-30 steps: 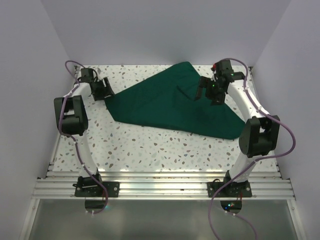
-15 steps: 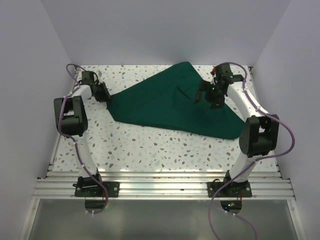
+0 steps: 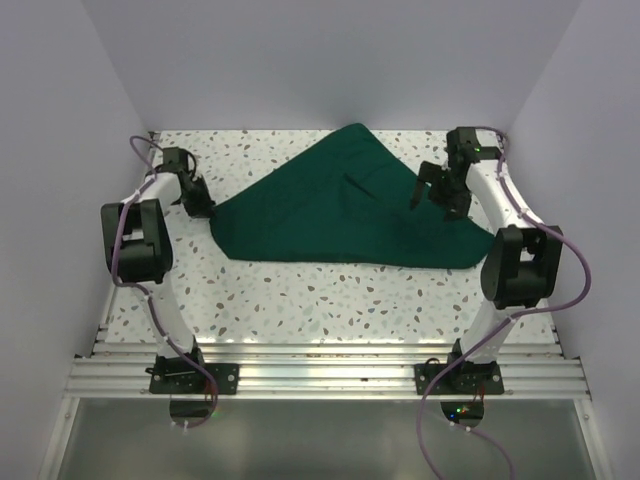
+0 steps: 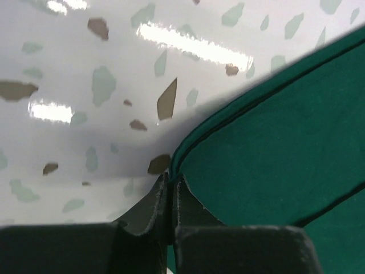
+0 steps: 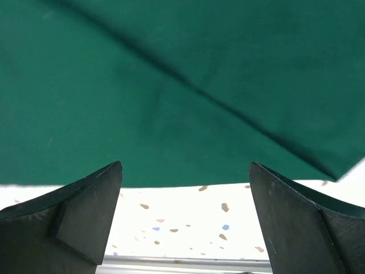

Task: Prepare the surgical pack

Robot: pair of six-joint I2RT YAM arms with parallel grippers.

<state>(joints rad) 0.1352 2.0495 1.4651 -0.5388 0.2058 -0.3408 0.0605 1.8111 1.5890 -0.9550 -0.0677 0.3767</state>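
Overhead view: surgical pack [image 3: 340,215], a dark green cloth, lies spread flat in a rough triangle across the upper middle of the frame on the speckled table [image 3: 300,290]. One point goes toward upper centre, one to the left, and the long edge runs off right. It's not folded into a bundle yet, so I'd judge the task is early

Left gripper [image 3: 203,207] sits at the cloth's left corner, middle-left of the frame. In the left wrist view the fingers [image 4: 149,200] are pressed together, pinching the hemmed corner right at its tip. The bite looks very shallow, just the hem edge going in between the pads. The rest of the corner lies flat on the table at the right of that view

Right gripper [image 3: 432,190] hovers over the cloth's right part, upper right of the overhead frame, jaws spread wide and holding nothing. In the right wrist view both fingers stand apart at the bottom corners. Green cloth with a diagonal crease fills the top, with the cloth's edge and bare table between the fingers. Can't tell if the tips touch the cloth

Risks, my guess:
- The shallow left pinch slips off the hem when the corner is lifted or dragged, so the corner drops back and the fold fails
- Only one corner is held, so a pull may drag the whole sheet sideways or bunch it instead of folding clean
- Right jaws closing on flat fabric may catch nothing or scrape the table, and closing on the crease may take two layers
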